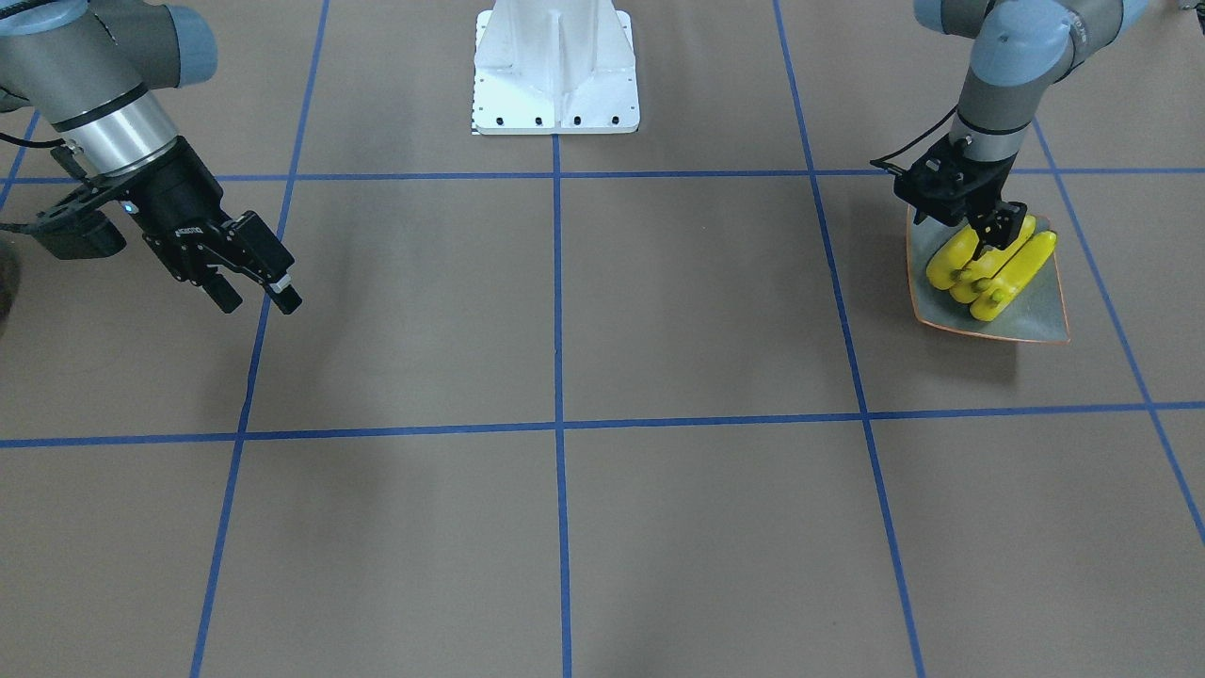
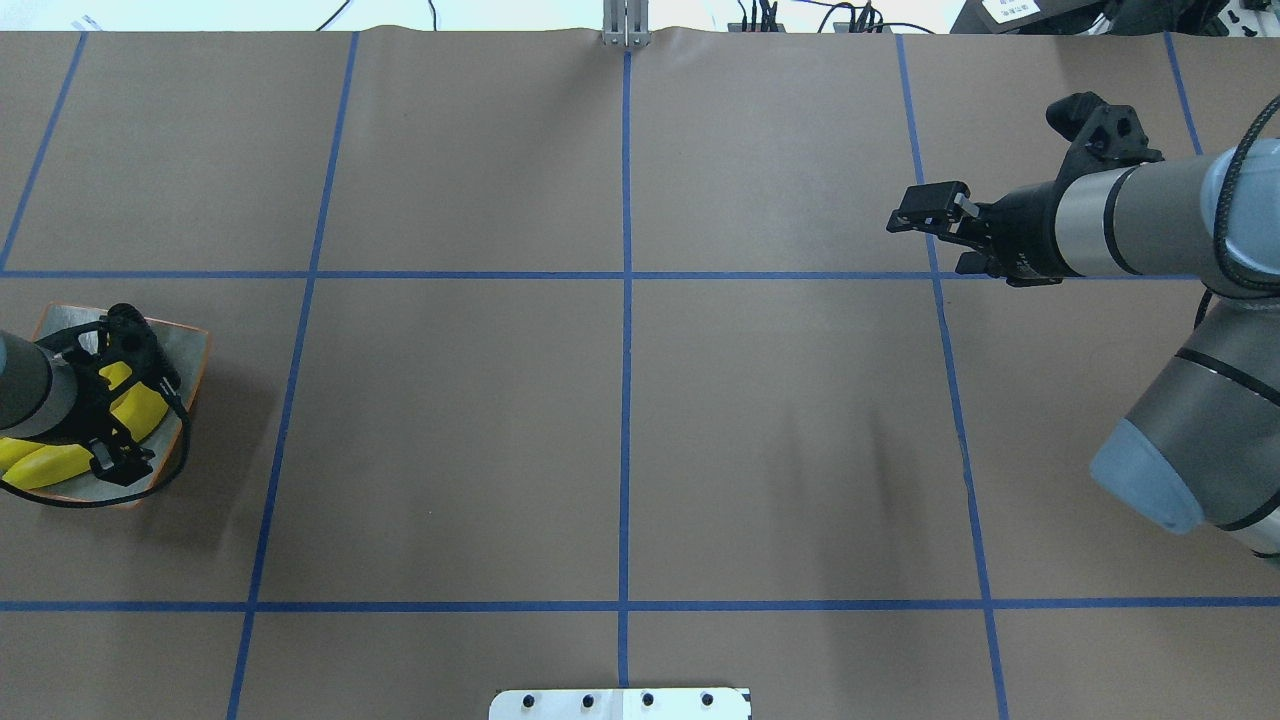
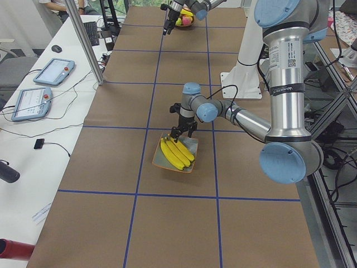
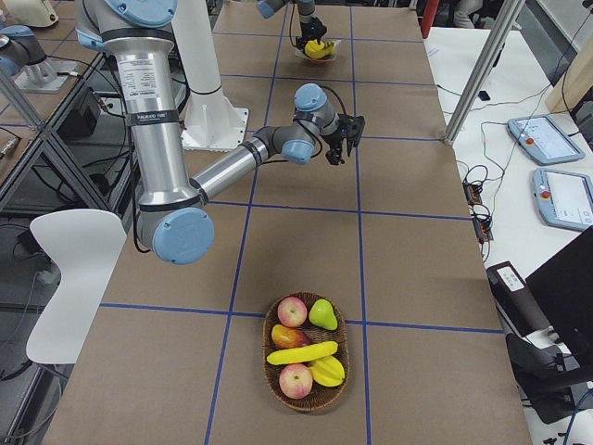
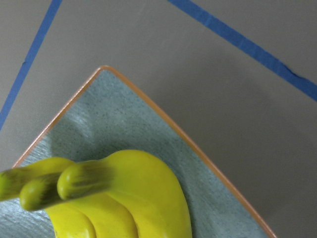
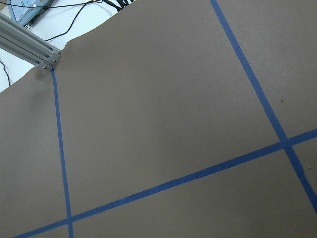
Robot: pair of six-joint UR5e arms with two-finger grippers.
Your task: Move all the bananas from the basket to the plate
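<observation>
- Exterior front-facing view: the left gripper is low over the plate, with its open fingers above three bananas that lie side by side. It is not grasping one.
- The step in hand looks like setting a banana down. It should release fully, then lift straight up. That way the fingers do not drag the touching neighbours off the shallow dish.
- The right gripper hangs spread and empty above the surface, well apart from the plate.
- A fourth banana lies in the basket between apples. It is best taken at its middle, across the width, and laid on the plate's bare side.
</observation>
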